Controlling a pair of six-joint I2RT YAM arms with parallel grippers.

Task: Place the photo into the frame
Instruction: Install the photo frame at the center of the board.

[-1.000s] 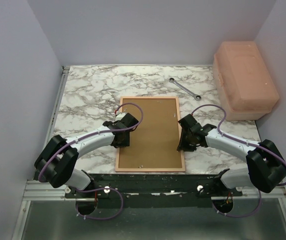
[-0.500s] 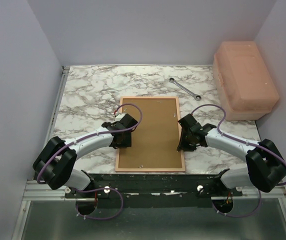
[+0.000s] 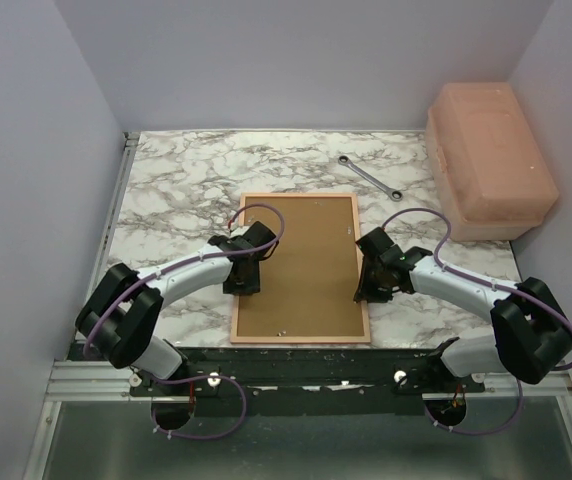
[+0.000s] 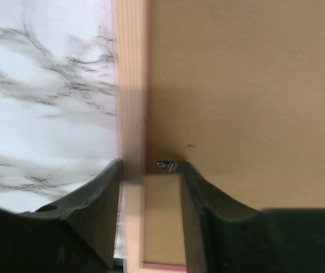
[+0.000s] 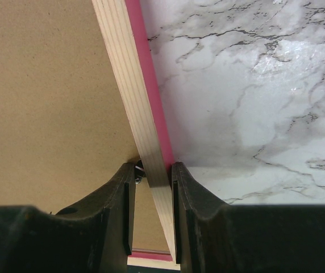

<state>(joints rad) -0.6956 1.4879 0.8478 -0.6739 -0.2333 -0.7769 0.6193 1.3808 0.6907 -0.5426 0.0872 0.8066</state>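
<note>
Both sets of fingers are at the frame (image 3: 300, 267): left fingers (image 4: 151, 187) open around its left rail, right fingers (image 5: 151, 187) clamped on its right. It lies face down mid-bench (image 3: 186, 180), backing board (image 3: 306, 260) in. Photo's hidden, so probably nearly done.

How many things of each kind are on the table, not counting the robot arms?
Frame, face down with brown backing panel: 1
Wrench: 1
Pink box: 1
Total: 3
</note>
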